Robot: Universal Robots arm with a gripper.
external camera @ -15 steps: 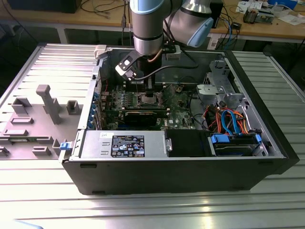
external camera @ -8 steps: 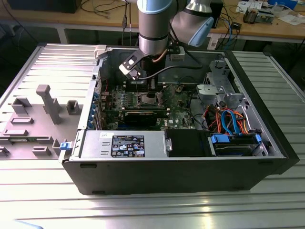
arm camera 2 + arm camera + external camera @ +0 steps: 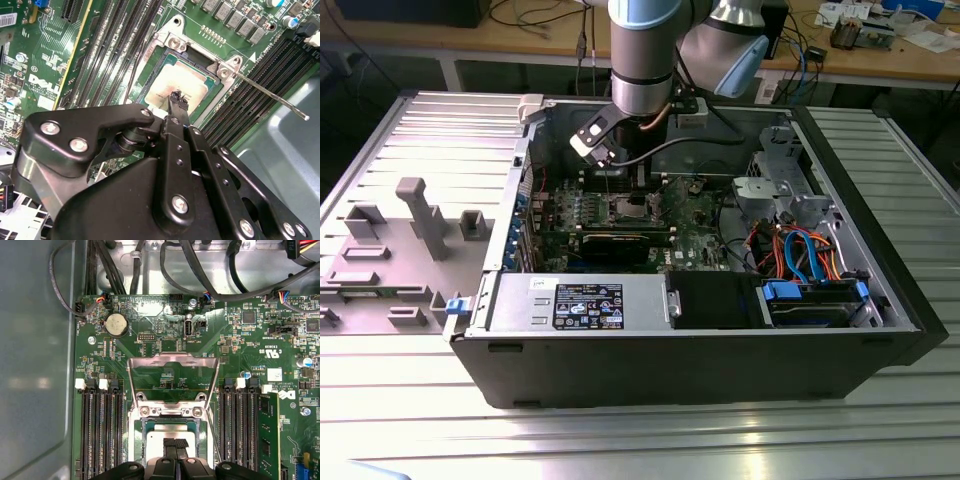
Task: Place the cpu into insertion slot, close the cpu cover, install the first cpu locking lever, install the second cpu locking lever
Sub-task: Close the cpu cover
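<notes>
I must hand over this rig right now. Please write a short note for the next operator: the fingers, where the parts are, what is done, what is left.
Gripper: fingers shut, directly over the cpu; whether they touch it cannot be judged.
The cpu lies in the insertion slot.
Cpu cover: open, tilted up off the slot.
One locking lever sticks out free, not latched.
Done: cpu placed. Left: cover, both levers.
</notes>
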